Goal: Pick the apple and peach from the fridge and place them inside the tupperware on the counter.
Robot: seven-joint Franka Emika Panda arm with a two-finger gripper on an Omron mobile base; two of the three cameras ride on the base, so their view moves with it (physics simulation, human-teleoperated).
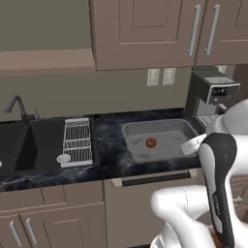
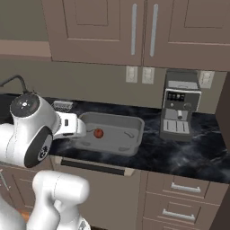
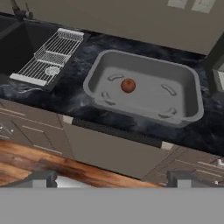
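Gripper [image 3: 109, 179] wide open, holding nothing, back from the counter's [image 3: 74, 100] front edge over the wood floor [image 3: 39, 162]. Tupperware [image 3: 192, 109] near the worktop's front edge, between the wire rack [image 3: 48, 57] over the sink [image 3: 17, 43] and the coffee machine [image 2: 180, 105]. One red-brown fruit, apparently the apple [image 3: 128, 85], inside the tub, left of its middle

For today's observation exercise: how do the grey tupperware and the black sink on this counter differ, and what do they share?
The tupperware is pale grey and sits on top of the counter; the sink is black and sunk into it. The tupperware holds one small red fruit; the sink carries a wire rack at its edge. Both are rectangular basins open at the top.
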